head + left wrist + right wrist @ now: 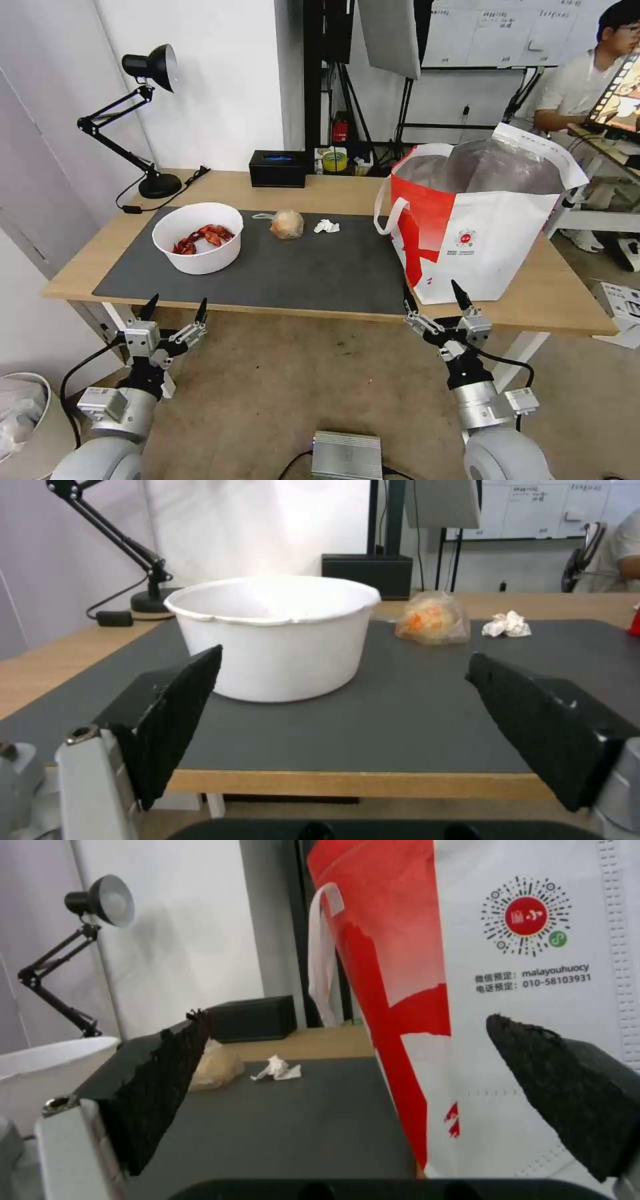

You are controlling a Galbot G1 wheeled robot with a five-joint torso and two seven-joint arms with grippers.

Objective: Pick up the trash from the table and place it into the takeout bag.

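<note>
Nearest the head camera: left gripper low in front of the table's near edge, jaws spread wide, holding nothing. Right gripper above table-top height at the near edge, jaws wide and empty, just before the bag's near face.

On the light wood table with its dark grey mat, left to right: white round bowl of red shells at the mat's left end; fist-sized beige plastic-wrapped lump toward the back of the mat; small crumpled white tissue just beside it; large boxy white takeout bag with red panel and foil lining at the right, mouth open. Nothing picked yet. Black desk lamp back left.

Risks, as judgement:
- Bowl is open and loaded; a tilt on lifting would likely spill shells over the mat.
- Lump's wrap looks slick and soft; a shallow pinch could slip.
- Tissue is flat and light; jaws may close over it and miss.
- Bag walls look soft and tall; an arm brushing the rim or loop handle could fold or shove it.

Views compared: head view shows the shells inside the bowl and the bag's open mouth. Left wrist view gives only the bowl's outer wall, contents hidden, but shows orange inside the lump. Right wrist view shows the bag's round red logo close up.
</note>
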